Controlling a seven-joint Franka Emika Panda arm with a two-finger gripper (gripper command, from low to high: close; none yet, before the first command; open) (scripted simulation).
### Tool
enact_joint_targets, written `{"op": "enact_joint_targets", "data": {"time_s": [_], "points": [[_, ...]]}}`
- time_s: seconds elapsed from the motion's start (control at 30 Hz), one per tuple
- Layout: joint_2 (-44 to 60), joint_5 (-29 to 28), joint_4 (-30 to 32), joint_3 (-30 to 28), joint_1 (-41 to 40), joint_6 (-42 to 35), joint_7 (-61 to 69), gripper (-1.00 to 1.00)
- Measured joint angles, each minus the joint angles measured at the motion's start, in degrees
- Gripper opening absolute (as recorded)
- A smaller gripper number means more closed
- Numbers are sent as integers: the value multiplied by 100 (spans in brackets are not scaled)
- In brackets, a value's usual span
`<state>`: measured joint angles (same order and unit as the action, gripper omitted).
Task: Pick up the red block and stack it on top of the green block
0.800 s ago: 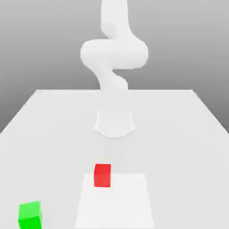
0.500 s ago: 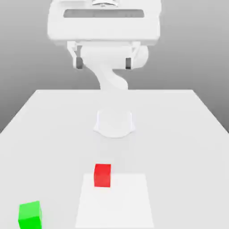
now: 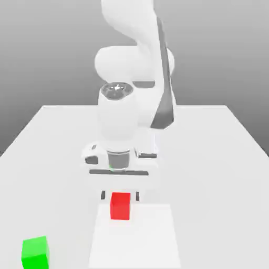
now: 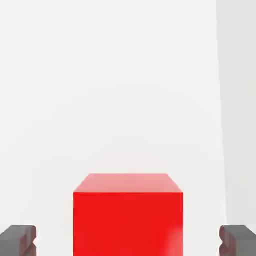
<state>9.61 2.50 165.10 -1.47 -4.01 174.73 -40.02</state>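
- Since the earlier frames, the arm had swung down from high above the table (image 3: 220, 157), so the gripper (image 3: 120, 196) hung low just behind the red block (image 3: 120, 206) in the exterior view.
- The blocks had not moved: the red block sat on the table at the far edge of a paler square patch (image 3: 142, 236); the green block (image 3: 35, 252) sat well apart, toward the exterior view's left.
- The fingers (image 4: 18, 240) stood wide apart, one either side of the red block (image 4: 128, 215), with a clear gap on each side; nothing was held.
- Counted: one red block, one green block, one gripper with two fingers.
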Motion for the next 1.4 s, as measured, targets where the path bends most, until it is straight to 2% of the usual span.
{"op": "enact_joint_targets", "data": {"time_s": [0.03,0.27,0.53,0.87,1.23,1.3,1.4], "points": [[109,19,-14,32,-27,94,14,-100],[88,-10,-11,37,-38,74,-10,-100],[-1356,-317,152,-57,-58,-1206,-297,-100],[-725,-452,-1263,-327,-610,-2005,-2586,-100],[178,59,-2955,-829,-934,-2799,-4812,-100],[437,205,-3154,-871,-992,-2741,-5002,-100],[1015,425,-3240,-777,-1083,-2258,-4931,-100]]}}
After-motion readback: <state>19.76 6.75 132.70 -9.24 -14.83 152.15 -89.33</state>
